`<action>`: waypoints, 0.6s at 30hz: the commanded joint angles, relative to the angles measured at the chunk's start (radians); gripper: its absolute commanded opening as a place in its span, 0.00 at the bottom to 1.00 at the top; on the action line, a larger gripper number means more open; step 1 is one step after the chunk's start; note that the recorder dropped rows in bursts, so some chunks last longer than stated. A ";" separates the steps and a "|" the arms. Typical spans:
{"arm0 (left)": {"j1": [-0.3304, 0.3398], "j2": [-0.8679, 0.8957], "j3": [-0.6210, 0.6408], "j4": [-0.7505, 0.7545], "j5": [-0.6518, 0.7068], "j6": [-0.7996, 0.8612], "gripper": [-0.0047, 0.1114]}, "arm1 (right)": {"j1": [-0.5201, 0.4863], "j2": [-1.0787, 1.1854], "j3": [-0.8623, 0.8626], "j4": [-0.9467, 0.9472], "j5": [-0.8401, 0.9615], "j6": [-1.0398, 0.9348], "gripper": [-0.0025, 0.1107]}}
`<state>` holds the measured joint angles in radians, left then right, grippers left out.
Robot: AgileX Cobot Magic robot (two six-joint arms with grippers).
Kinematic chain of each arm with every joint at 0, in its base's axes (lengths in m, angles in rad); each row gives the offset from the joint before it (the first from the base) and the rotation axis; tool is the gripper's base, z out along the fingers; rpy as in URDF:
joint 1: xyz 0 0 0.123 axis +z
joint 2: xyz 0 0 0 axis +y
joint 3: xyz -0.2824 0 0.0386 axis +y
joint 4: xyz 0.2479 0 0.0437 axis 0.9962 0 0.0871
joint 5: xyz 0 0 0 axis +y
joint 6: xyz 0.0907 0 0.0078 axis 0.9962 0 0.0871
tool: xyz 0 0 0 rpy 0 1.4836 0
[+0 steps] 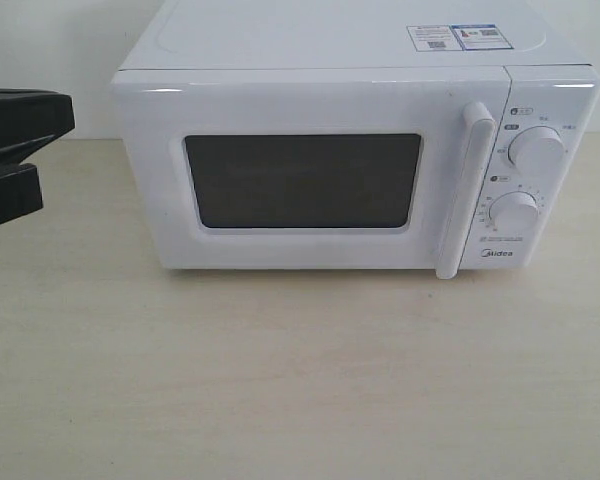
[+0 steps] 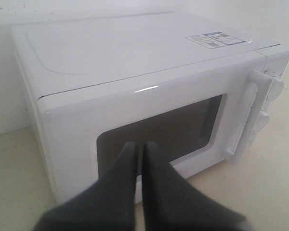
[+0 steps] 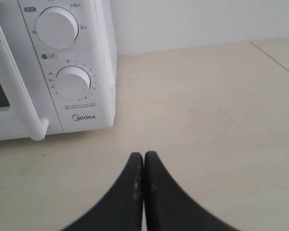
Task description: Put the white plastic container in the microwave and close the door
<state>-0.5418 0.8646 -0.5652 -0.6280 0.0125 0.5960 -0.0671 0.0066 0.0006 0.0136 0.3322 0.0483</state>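
Note:
The white Midea microwave (image 1: 355, 60) stands at the back of the table with its door (image 1: 310, 110) shut and the bar handle (image 1: 464, 190) upright beside two round dials (image 1: 537, 150). The white plastic container shows in no view. My left gripper (image 2: 140, 145) is shut and empty, held off to the left of the microwave; in the exterior view only a black part of its arm (image 1: 15, 150) shows at the left edge. My right gripper (image 3: 143, 155) is shut and empty above the bare table, off the microwave's dial side (image 3: 72, 83).
A pale wooden tabletop (image 1: 300, 380) spreads in front of the microwave and to its right (image 3: 207, 106). A white wall (image 3: 202, 21) stands behind. Stickers (image 1: 455, 37) lie on the microwave's top.

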 commanded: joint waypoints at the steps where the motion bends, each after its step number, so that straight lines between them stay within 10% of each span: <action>1: 0.002 -0.008 0.005 0.001 -0.013 0.003 0.08 | -0.002 -0.007 -0.001 -0.002 0.000 -0.010 0.02; 18: 0.002 -0.008 0.005 0.001 -0.013 0.003 0.08 | 0.036 -0.007 -0.001 -0.002 0.000 -0.030 0.02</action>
<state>-0.5418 0.8646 -0.5652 -0.6280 0.0125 0.5960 -0.0557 0.0066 0.0006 0.0136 0.3342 0.0271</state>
